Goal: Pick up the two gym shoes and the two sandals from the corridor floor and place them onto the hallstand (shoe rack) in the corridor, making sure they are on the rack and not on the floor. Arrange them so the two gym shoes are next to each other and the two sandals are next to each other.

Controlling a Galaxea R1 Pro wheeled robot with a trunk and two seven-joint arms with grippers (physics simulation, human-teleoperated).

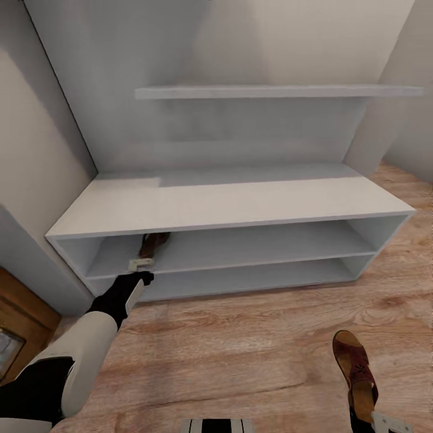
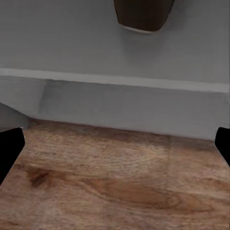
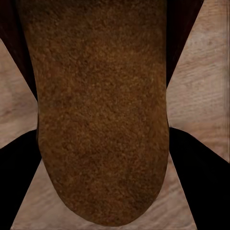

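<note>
Gripping one sandal (image 1: pixel 356 368), the right claw (image 1: pixel 376 419) is clamped on its heel.

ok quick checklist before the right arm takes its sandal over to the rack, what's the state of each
1. First sandal on the hallstand's upper open shelf: ok.
2. Left gripper open, off that sandal: ok.
3. Second sandal in right gripper: ok, fingers flank it.
4. Shelf space beside the first sandal free: ok.
5. Gym shoes located: cannot tell.
</note>
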